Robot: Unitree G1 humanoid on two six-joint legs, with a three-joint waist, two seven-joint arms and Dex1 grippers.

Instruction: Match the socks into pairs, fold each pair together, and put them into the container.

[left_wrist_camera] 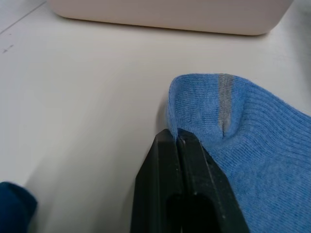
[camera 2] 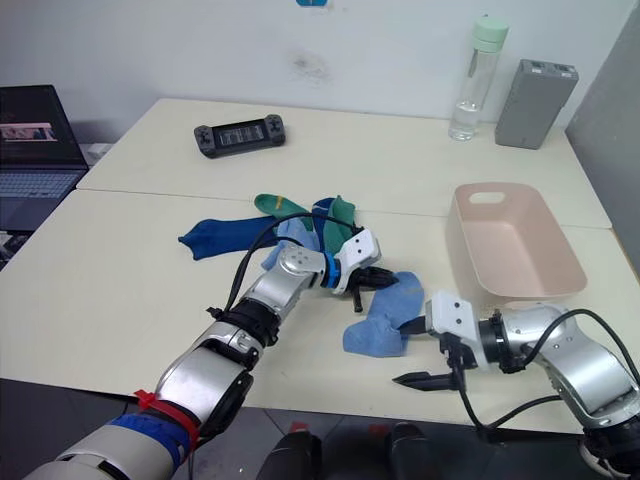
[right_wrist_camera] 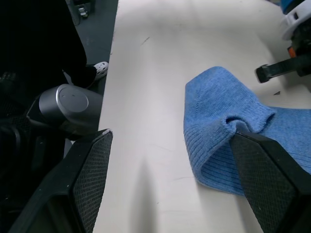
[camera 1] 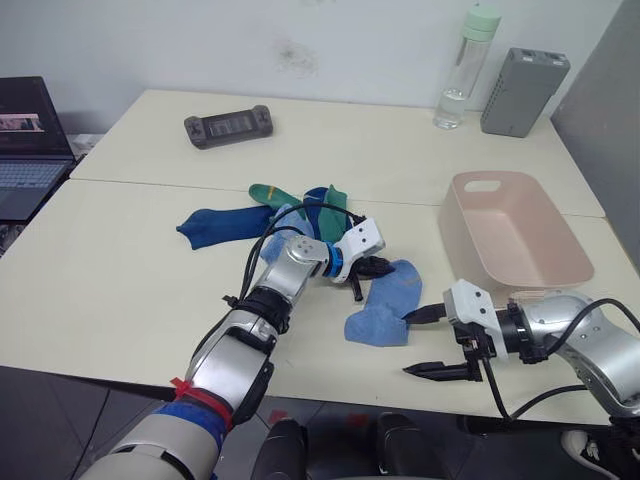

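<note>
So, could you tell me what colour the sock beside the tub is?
Light blue sock, with a grey stripe; left wrist view shows it best.

L arm reaches fwd over the table point(camera 1: 120, 260), elbow bent, wrist turned toward the robot's right. L gripper point(camera 1: 366, 272) low at the table surface, black fingers point(left_wrist_camera: 180, 184) pressed flat together, pinching the edge of a light blue sock point(camera 1: 385, 305). R arm comes in from the right, forearm low near the table's front edge, wrist pointing left. R gripper point(camera 1: 424, 343) spread wide: one finger touching the sock, the other just short of the table edge.
</note>
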